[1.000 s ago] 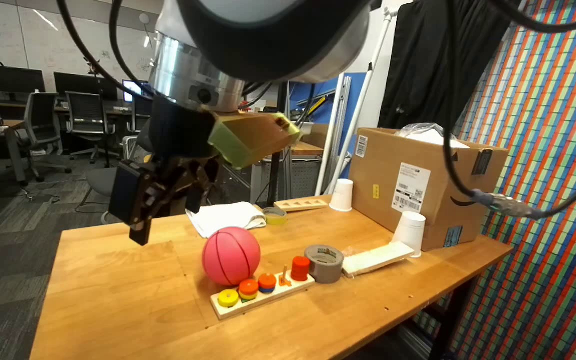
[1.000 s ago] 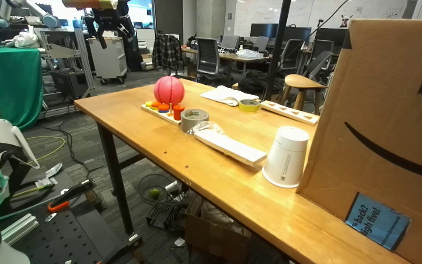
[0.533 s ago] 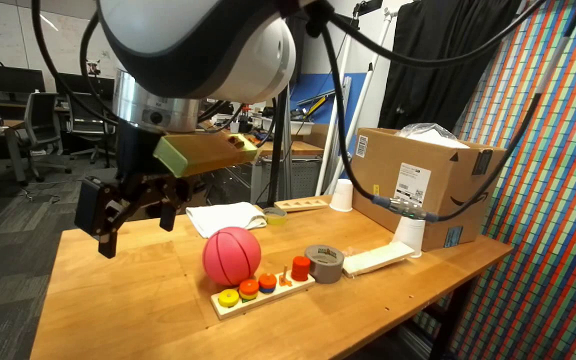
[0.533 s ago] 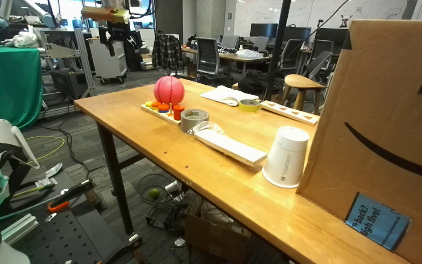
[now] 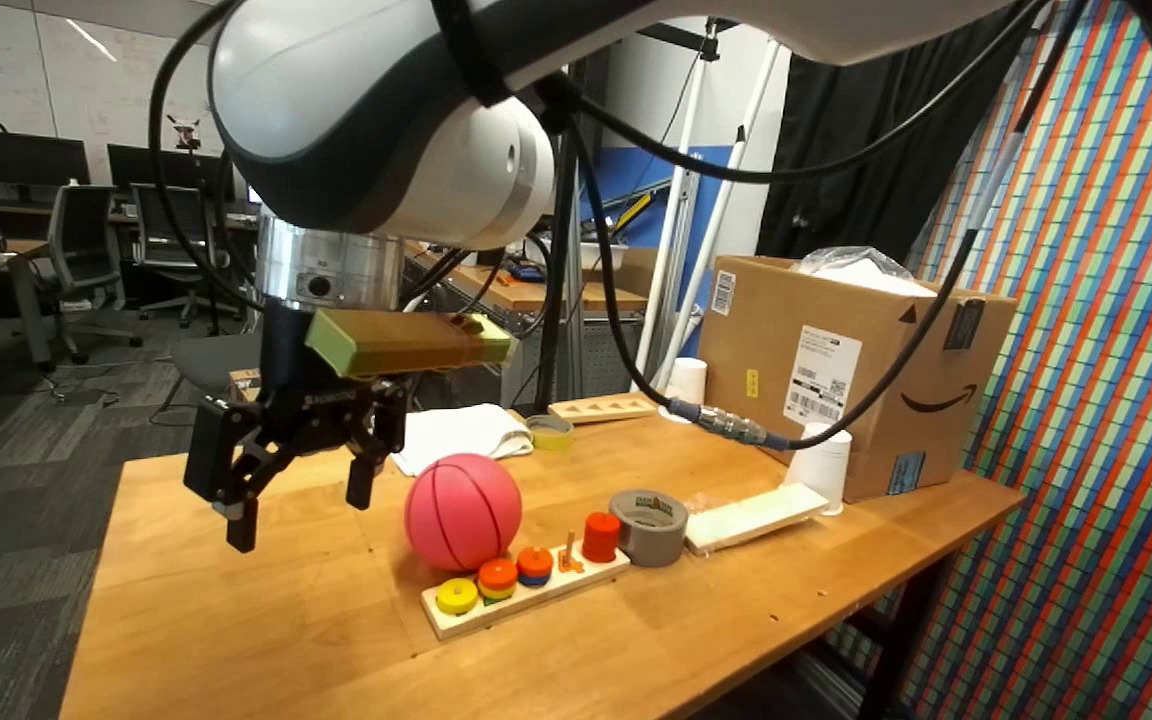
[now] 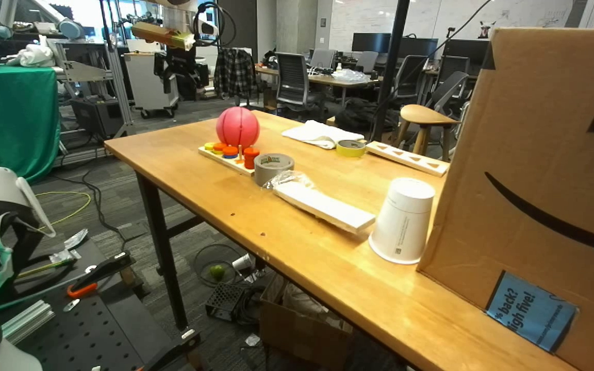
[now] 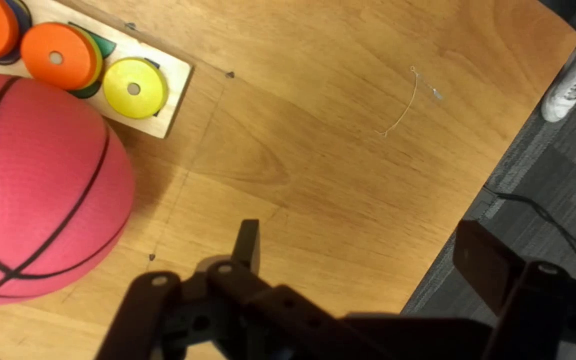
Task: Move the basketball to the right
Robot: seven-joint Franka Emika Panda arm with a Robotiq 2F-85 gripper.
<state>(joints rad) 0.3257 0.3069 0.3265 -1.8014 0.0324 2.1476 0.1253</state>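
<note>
A pink basketball [image 5: 463,512] with dark seams rests on the wooden table, right behind a wooden ring stacker [image 5: 526,592]; it also shows in an exterior view [image 6: 237,128] and at the left edge of the wrist view [image 7: 48,190]. My gripper [image 5: 300,512] is open and empty, pointing down above the table. It is to the left of the ball in that view and apart from it. In the wrist view the fingers [image 7: 363,245] stand wide apart over the table's edge, with the ball outside them. The gripper [image 6: 181,82] is small and dark in an exterior view.
Grey tape [image 5: 648,527] and a white board [image 5: 756,517] lie beyond the stacker. A white cloth [image 5: 461,436], yellow tape [image 5: 551,432], a slotted wooden piece [image 5: 603,409] and white cups [image 5: 820,468] are on the table [image 5: 236,640]. A large cardboard box [image 5: 776,350] stands at the far end.
My arm has swung across and down. The open gripper is lower over the table and points more straight down. The basketball and the other table objects have not moved.
</note>
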